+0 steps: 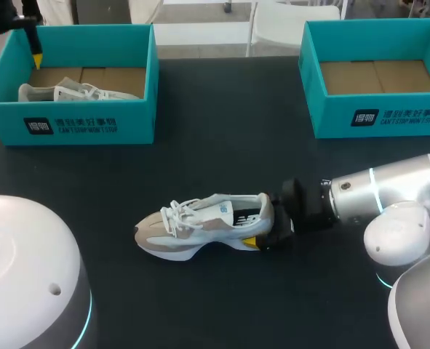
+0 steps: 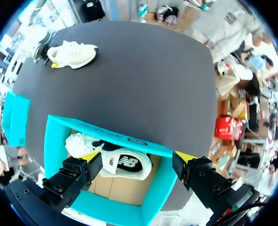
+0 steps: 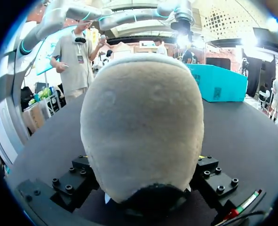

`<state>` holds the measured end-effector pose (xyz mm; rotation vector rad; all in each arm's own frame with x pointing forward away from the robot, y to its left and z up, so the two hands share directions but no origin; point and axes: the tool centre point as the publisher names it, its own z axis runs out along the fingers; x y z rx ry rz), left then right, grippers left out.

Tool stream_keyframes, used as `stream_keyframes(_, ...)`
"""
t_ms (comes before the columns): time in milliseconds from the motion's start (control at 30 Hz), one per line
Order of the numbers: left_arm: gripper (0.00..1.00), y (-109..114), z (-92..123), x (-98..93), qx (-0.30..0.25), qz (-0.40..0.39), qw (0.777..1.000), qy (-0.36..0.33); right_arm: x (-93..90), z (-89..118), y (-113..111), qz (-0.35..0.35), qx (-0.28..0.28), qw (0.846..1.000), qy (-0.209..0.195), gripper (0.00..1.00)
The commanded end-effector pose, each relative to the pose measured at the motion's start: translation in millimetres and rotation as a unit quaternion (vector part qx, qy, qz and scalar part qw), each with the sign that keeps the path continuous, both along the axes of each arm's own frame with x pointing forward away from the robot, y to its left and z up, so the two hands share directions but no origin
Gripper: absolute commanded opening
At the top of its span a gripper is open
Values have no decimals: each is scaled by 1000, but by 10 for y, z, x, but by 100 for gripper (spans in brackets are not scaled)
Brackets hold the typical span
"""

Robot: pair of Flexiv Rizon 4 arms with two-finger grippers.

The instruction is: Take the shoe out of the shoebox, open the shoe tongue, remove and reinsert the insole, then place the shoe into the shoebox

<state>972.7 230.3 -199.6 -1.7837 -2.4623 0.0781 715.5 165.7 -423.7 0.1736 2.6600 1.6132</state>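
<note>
Right gripper (image 1: 264,231) is closed to heel width on the grey-and-white sneaker (image 1: 200,225), one finger at each side of the heel. The shoe stands on its sole on the black table (image 1: 222,145), toe pointing away from the fingers, a hold judged to steady it for work on tongue and insole. Left gripper (image 2: 138,157) hangs spread wide and holding nothing, with the teal shoebox (image 2: 106,135) and a second sneaker (image 2: 124,162) directly beneath it.

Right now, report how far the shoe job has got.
Done: one sneaker lies out on the table. In hand: the right pincer grips its heel; the left pincer hangs open over the left shoebox holding a second sneaker. Left: tongue, insole, reboxing; the laces look closed.
</note>
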Motion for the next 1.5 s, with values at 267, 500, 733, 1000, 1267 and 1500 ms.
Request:
stream_keyframes(267,100,-89,10,-269,5,335,942,-5,15,-40,49,0,-3,1000,1,0)
stream_keyframes(500,100,-252,-19,-412,32,424,905,-20,15,-40,49,0,-3,1000,1,0)
stream_keyframes(733,100,-646,-72,-730,7,644,765,-1,15,-40,49,0,-3,1000,1,0)
stream_keyframes(1000,100,-1161,-103,-1005,26,766,642,-4,15,-40,49,0,-3,1000,1,0)
stream_keyframes(1267,100,-1524,-184,-1155,31,834,549,32,15,-40,49,0,-3,1000,1,0)
stream_keyframes(1500,100,-1736,-209,-1273,48,823,563,60,15,-40,49,0,-3,1000,1,0)
